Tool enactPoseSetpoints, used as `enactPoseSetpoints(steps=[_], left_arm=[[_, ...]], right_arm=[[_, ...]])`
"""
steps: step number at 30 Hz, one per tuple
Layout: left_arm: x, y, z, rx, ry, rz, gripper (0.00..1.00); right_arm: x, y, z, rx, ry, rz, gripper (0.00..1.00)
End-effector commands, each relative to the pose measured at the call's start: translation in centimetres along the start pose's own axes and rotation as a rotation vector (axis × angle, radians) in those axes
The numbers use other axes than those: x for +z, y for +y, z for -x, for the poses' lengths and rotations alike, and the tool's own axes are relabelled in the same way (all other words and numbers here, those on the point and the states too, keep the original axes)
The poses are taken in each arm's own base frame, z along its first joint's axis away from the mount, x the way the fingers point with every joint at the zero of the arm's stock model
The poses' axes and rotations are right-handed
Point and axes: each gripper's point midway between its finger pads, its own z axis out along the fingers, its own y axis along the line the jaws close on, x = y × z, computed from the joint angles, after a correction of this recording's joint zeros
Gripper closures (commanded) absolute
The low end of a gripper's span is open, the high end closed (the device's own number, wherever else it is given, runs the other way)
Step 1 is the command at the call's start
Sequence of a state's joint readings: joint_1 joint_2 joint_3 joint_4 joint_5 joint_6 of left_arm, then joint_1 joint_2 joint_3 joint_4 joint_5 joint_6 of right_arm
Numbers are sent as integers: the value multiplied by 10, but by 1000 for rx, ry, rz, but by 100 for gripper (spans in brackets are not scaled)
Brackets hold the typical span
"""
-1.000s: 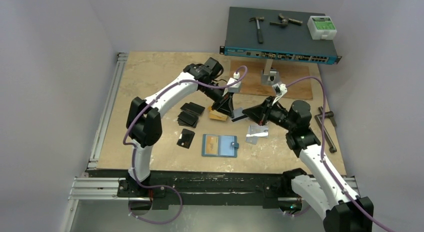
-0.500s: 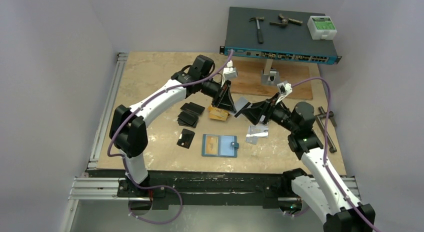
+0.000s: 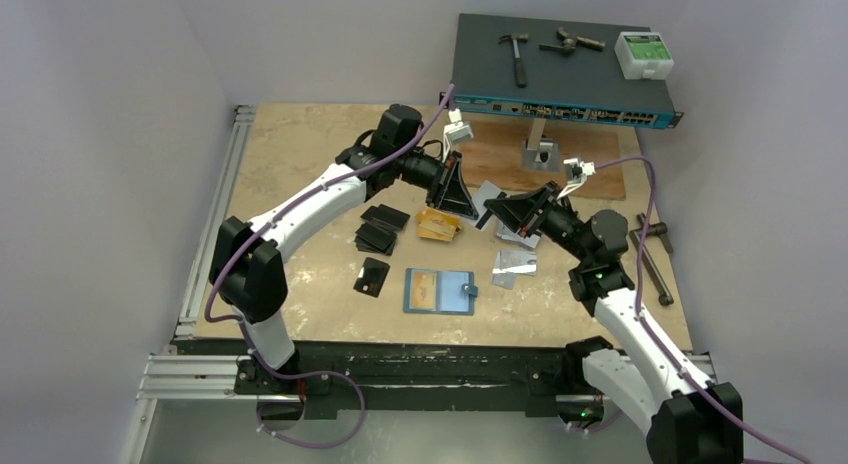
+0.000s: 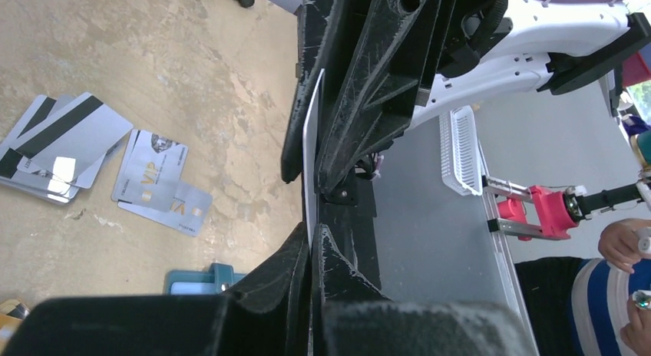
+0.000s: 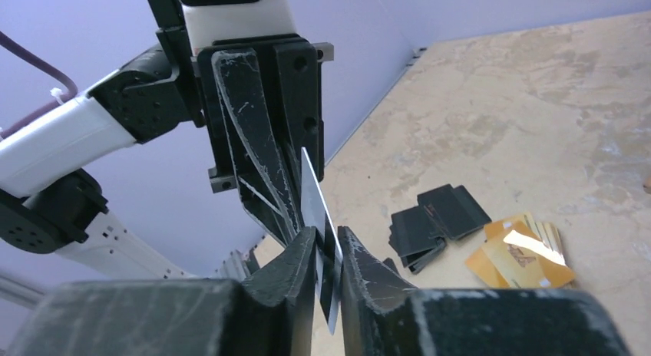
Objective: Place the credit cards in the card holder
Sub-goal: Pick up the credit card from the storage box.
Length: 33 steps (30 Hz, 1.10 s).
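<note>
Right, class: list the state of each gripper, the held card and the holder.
left gripper: shut on the silver card
right gripper: slightly open, closing on the same card
silver card: in the air, gripped by the left only
holder: open, lying flat

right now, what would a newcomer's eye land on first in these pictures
The left gripper and right gripper meet in mid-air over the middle of the table, the left pinching one silver-white card, the right closing on it. Below them the teal card holder lies open near the front edge, with black cards, orange-gold cards and silver cards scattered nearby.
</note>
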<state>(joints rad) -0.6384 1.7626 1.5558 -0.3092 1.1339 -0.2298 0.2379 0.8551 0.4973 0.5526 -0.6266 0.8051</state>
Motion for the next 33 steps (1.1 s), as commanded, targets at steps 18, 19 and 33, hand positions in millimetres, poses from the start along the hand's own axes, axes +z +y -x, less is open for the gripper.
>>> enactPoseSetpoints(steps=[18, 19, 33], left_arm=[[-20, -49, 12, 13, 2, -162, 70], [-21, -51, 13, 17, 3, -175, 70], [-36, -52, 31, 44, -33, -194, 80]], right_arm=[[-10, 13, 4, -33, -12, 3, 100], [-10, 12, 3, -33, -7, 7, 100], [-12, 12, -13, -18, 66, 29, 100]])
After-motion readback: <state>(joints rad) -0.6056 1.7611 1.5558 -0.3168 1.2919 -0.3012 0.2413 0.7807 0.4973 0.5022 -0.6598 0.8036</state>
